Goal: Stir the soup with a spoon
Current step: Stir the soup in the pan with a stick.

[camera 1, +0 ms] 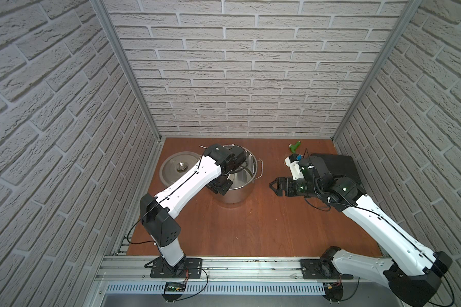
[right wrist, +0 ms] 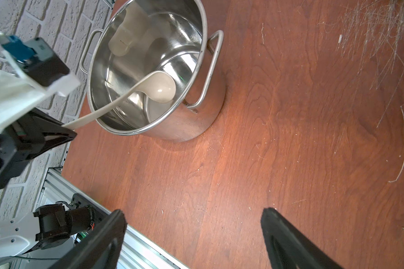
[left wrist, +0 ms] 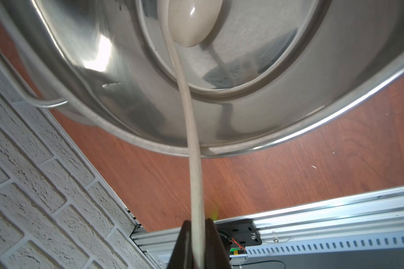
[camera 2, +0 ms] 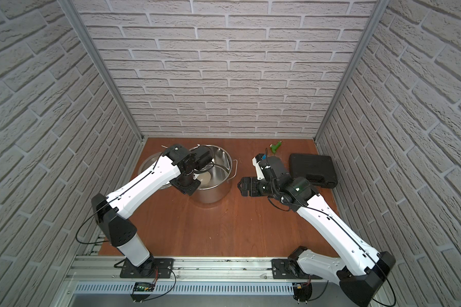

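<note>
Fingers point(left wrist: 184, 244) of the left gripper point(left wrist: 198, 224) clamp the spoon point(left wrist: 184, 93); right gripper point(right wrist: 194, 210) gapes (idle).
Spoon bowl sits near the pot point(right wrist: 184, 130) wall: a wide sweep could shove the pot.

Silver steel pot point(right wrist: 189, 128), cream-beige ladle point(right wrist: 162, 89), red-brown woodgrain table point(right wrist: 266, 139), grey-white brick-pattern walls point(camera 1: 250, 66), blk case point(camera 2: 313, 166).

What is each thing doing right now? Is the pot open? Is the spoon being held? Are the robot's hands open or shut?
pot: upright, uncovered, bare shiny bottom showing.
spoon: held by its handle, scoop end down inside the pot.
lid: off, lying knob-up beside the pot.
left gripper: shut on the spoon's handle.
right gripper: open, holding nothing.
black case: closed, lying flat.
</note>
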Controlling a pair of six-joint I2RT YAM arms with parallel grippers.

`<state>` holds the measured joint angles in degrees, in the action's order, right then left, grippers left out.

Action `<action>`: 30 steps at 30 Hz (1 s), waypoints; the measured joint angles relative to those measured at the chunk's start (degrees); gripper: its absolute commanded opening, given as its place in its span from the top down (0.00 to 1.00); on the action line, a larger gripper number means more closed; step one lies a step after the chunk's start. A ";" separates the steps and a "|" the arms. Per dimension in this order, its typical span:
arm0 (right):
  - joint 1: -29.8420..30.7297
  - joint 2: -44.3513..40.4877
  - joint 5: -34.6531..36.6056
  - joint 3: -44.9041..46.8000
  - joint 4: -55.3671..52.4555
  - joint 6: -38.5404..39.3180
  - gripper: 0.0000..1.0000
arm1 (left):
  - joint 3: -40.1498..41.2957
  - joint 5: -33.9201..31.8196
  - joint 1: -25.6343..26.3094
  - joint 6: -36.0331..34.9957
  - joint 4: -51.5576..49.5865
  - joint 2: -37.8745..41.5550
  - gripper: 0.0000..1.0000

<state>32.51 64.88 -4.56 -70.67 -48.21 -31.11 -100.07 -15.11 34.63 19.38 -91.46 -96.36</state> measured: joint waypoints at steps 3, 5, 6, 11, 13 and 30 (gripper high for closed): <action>0.00 0.87 -0.44 -0.04 0.28 0.02 0.06 | 0.04 -0.98 -3.61 -0.31 -0.04 0.85 1.00; 0.00 1.14 -0.57 -0.09 0.42 0.02 0.06 | -0.48 -1.53 -5.64 -0.83 0.04 0.57 1.00; 0.00 1.20 -0.66 -0.17 0.44 0.02 0.06 | -1.22 -1.81 -6.40 -1.27 0.11 0.17 1.00; 0.00 1.16 -0.63 -0.70 0.42 0.04 0.06 | -7.15 -2.01 -7.23 -2.89 -0.39 -4.17 1.00; 0.00 1.01 -0.59 -0.70 0.35 0.07 0.06 | -9.64 -1.97 -6.86 -3.10 -0.35 -6.43 1.00; 0.00 -0.87 0.42 -0.70 -0.87 0.26 0.06 | -10.69 0.74 3.91 -0.74 0.22 -10.99 1.00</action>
<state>32.51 64.01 -4.14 -71.37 -49.08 -30.85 -110.76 -14.37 38.54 18.63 -91.24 -107.35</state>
